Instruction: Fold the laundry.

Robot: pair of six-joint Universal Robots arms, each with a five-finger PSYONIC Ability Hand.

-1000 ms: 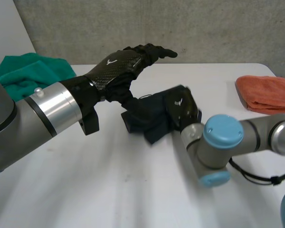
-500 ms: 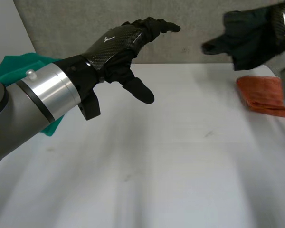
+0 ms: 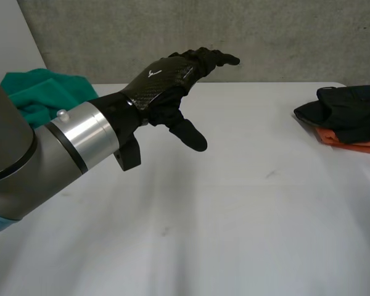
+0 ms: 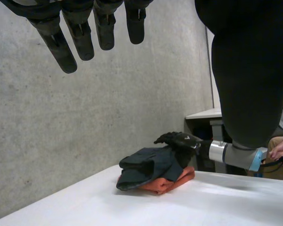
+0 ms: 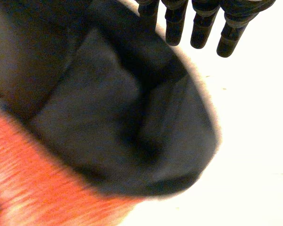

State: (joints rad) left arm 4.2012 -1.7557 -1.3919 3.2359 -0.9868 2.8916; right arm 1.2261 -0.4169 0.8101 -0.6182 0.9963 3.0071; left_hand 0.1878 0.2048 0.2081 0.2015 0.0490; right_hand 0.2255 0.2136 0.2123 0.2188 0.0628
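Observation:
A crumpled dark cloth [image 3: 348,111] lies on top of a folded orange cloth [image 3: 357,147] at the table's right edge. In the left wrist view the dark cloth [image 4: 148,165] sits bunched on the orange cloth [image 4: 172,181], with my right hand [image 4: 179,139] resting at its far side. In its own wrist view the right hand [image 5: 203,23] holds its fingers straight just above the dark cloth [image 5: 108,117], holding nothing; the orange cloth [image 5: 28,179] shows beneath. My left hand [image 3: 166,80] hovers open above the table's middle, its fingers [image 4: 80,33] straight and empty.
A green cloth [image 3: 37,92] lies heaped at the back left of the white table [image 3: 234,216]. A concrete wall runs behind the table. Beyond my right arm, a person's hand [image 4: 278,148] is near a desk.
My right hand lifted the dark cloth from the table's middle, swung it right, set it on the orange cloth and let go. The left hand hardly moved.

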